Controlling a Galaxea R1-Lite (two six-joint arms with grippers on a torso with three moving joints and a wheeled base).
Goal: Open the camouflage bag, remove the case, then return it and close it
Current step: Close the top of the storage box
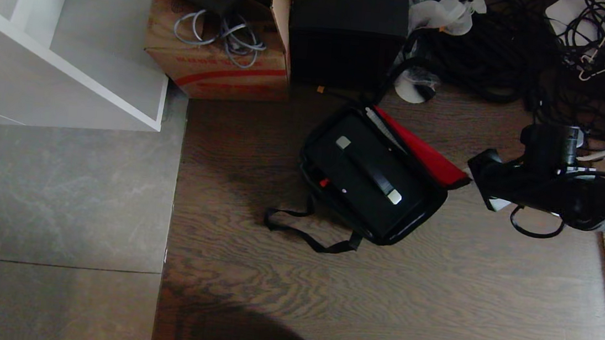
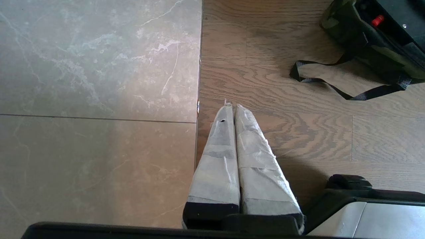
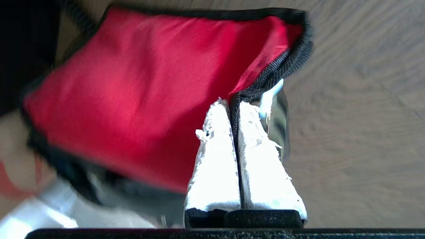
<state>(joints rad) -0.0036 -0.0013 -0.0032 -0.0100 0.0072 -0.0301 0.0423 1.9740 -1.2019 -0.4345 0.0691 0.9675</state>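
right gripper [image 3: 234,101]: fingers pinched together on the black-trimmed edge of the red lid [image 1: 426,151], holding it up | camouflage bag [image 1: 332,209]: open on the wood floor [image 1: 434,305], strap [image 1: 302,234] trailing | case [image 1: 369,173]: lying inside the bag | left gripper [image 2: 231,108]: closed and empty, above the floor well apart from the bag

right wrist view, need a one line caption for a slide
Right gripper, fingers shut on the black zipper edge of the camouflage bag's red-lined lid, above the wood floor.

The case [image 1: 370,172] lies in the camouflage bag [image 1: 410,233], with the cardboard box [image 1: 218,67] behind-left.
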